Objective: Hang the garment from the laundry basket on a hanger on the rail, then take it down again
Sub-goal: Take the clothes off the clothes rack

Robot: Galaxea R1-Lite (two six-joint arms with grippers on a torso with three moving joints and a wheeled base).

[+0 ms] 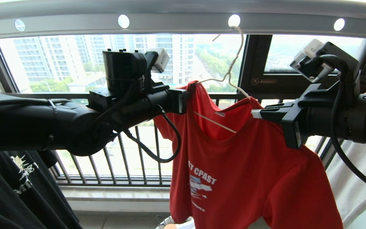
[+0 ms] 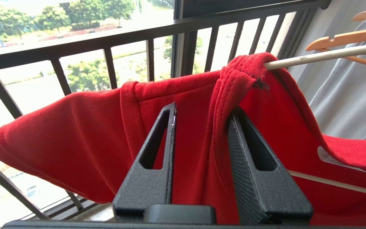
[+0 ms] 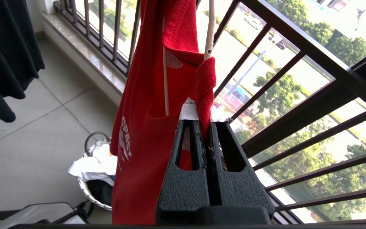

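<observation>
Two end effectors flank a red garment [image 1: 233, 171] that hangs on a cream-white wire hanger [image 1: 230, 71], whose long hook passes through a round hole of the grey rail [image 1: 176, 19] overhead. The left end effector [image 2: 202, 114] stands at the garment's left shoulder with its jaws parted; a fold of the red collar seam lies between the fingers [image 2: 157, 149], touching the inner face of one of them, but is not pinched. The right end effector [image 3: 206, 127] is at the opposite shoulder, its jaws pressed together on a fold of the red cloth near the hanger's end. The hanger sits tilted, its left end higher, and its lower bar shows across the open neckline. White lettering and a white-and-blue print face the head camera. Below the garment, on the tiled floor, stands the laundry basket [image 3: 91, 190] with a white garment [image 3: 91, 165] in it. A black T-shirt [image 1: 17, 187] hangs on the robot's left; light-wood hangers [image 2: 338, 39] carrying pale cloth hang on its right. A black balcony railing [image 1: 129, 156] lies behind.
</observation>
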